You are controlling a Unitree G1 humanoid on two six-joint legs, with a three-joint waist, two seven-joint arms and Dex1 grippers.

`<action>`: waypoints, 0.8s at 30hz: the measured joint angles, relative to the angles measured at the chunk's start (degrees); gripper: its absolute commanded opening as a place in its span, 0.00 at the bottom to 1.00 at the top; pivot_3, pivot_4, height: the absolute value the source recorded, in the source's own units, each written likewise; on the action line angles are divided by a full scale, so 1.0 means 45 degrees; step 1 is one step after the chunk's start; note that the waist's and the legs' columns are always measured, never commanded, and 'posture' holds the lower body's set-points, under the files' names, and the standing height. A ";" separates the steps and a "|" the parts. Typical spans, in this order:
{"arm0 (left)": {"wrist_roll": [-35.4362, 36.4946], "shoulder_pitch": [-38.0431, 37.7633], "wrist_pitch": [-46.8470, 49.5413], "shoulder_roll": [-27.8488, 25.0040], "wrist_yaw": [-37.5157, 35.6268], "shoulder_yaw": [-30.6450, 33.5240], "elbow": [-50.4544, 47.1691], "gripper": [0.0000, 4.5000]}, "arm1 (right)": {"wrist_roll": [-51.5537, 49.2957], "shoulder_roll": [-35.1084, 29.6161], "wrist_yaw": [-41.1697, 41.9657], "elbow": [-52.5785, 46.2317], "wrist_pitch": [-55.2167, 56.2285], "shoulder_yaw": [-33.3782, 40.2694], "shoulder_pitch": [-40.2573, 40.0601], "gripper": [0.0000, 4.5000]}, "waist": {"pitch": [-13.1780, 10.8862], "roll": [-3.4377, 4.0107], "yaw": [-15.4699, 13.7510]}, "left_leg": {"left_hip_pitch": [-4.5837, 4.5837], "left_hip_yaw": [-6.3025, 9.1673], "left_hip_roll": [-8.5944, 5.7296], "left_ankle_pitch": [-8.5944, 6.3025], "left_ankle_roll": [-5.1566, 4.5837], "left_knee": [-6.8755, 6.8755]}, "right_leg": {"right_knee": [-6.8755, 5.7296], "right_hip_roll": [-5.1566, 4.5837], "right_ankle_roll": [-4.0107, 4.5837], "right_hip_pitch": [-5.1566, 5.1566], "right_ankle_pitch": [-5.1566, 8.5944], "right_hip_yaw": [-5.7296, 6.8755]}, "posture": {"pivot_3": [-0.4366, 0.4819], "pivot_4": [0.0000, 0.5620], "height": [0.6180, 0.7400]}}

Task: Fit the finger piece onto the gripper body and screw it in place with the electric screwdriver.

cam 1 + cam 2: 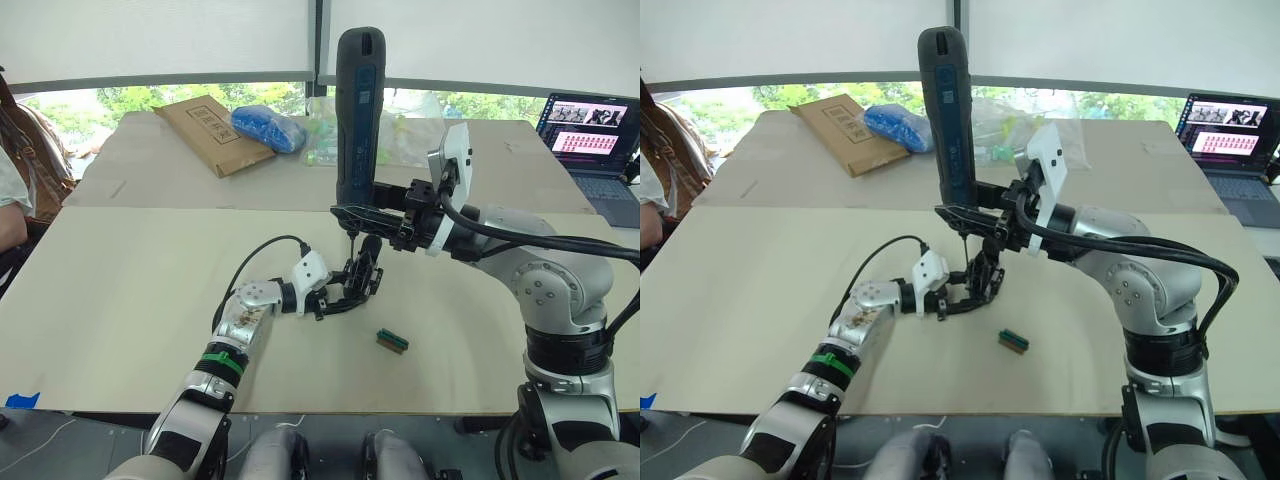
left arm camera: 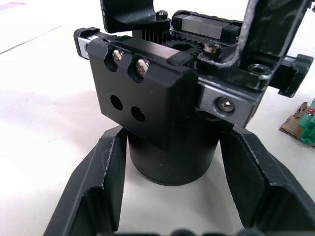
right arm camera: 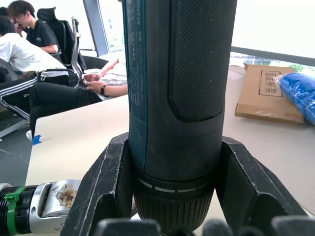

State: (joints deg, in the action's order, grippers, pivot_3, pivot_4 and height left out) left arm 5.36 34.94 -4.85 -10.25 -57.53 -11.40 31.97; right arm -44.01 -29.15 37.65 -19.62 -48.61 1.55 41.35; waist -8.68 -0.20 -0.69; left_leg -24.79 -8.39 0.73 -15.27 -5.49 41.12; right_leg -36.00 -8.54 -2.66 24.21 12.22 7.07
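Right tool (image 3: 172,196) pinches the long dark blue-black cylindrical electric screwdriver (image 1: 358,120) near its lower end, upright, thin metal bit pointing down onto the small black mechanical gripper body (image 1: 358,278). Left tool (image 2: 172,196) has its fingers closed round that body's round base, holding it on the beige surface (image 1: 130,300). A small green block (image 1: 392,340) lies nearby, apart. The finger piece can't be made out separately.
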 measured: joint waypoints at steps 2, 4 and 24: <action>0.0000 0.0003 -0.0010 -0.0005 0.0002 0.0000 0.0007 0.51 | -0.0041 0.0129 -0.0253 0.0001 -0.0168 0.0008 0.0000 0.43 | 0.0000 0.0000 0.0001 | 0.0000 0.0000 0.0000 0.0000 0.0000 0.0000 | -0.0001 0.0000 0.0000 0.0000 0.0000 0.0000 | 0.48 0.27 0.93; 0.0000 0.0004 -0.0013 -0.0006 0.0003 0.0000 0.0009 0.51 | -0.0096 0.0182 -0.0416 0.0002 -0.0355 0.0008 0.0000 0.43 | 0.0000 0.0000 -0.0003 | -0.0001 0.0000 0.0000 0.0000 0.0000 -0.0001 | 0.0000 0.0000 0.0000 0.0000 0.0000 0.0000 | 0.48 0.27 0.93; -0.0028 0.0075 -0.0045 0.0013 0.0003 -0.0006 0.0104 0.51 | -0.0902 0.0322 -0.0642 -0.0437 -0.0564 0.0128 0.0067 0.43 | 0.0000 0.0000 0.0000 | -0.0001 -0.0001 0.0000 0.0000 0.0000 -0.0005 | 0.0000 0.0001 0.0000 0.0000 0.0000 0.0001 | 0.48 0.27 0.93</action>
State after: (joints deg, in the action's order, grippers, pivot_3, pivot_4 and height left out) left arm 5.23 35.28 -5.05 -10.19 -57.52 -11.43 32.44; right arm -48.07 -27.70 34.76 -21.58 -51.15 2.12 41.65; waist -8.68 -0.20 -0.69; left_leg -24.80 -8.39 0.73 -15.27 -5.49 41.09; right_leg -36.00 -8.53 -2.66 24.21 12.22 7.07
